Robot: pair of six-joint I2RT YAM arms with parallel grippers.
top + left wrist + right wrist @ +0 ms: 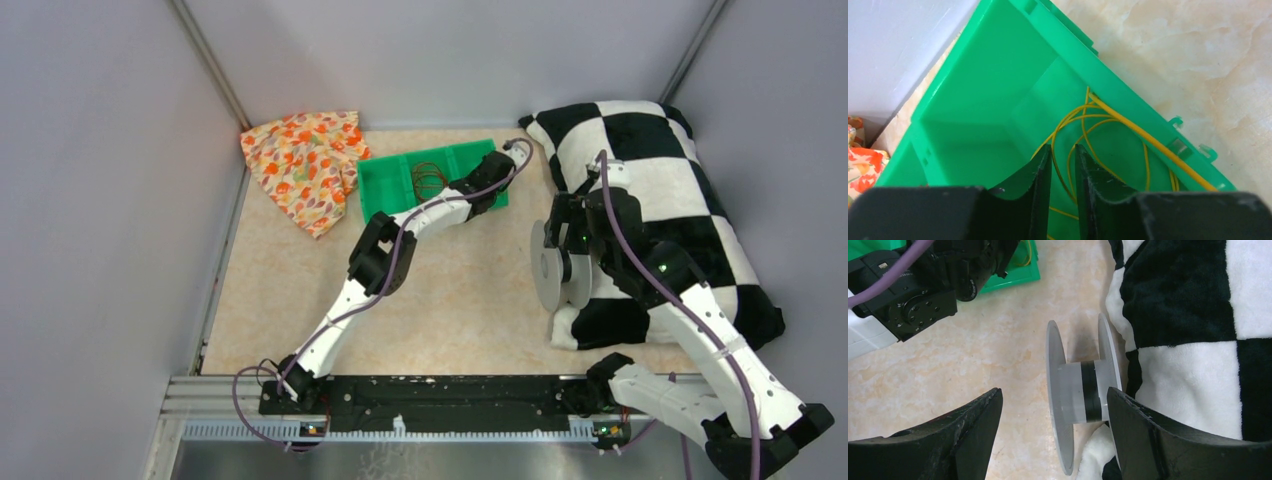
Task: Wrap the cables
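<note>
Cables [1083,114] lie as loose yellow loops inside the green tray [998,75], in the middle compartment and the one at the short right end wall; one strand runs straight along the foot of that wall. The left pincer [1063,150] hangs over the right end compartment with its fingers almost together, leaving only a narrow slit. One loop of wire shows through the slit, but the gap is wider than the wire and nothing is clamped. The right pincer [1053,392] is spread wide and holds nothing. The spool [1083,390] stands on the rims of its two discs, axle level, with a dark band around its hub. It sits partly between the right fingers; whether the finger on the pillow side touches the nearer disc cannot be told. The spool rests against the edge of the black-and-white checked pillow [660,150], well apart from the tray. A flowered cloth [305,165] lies just beside the tray's far left end.
</note>
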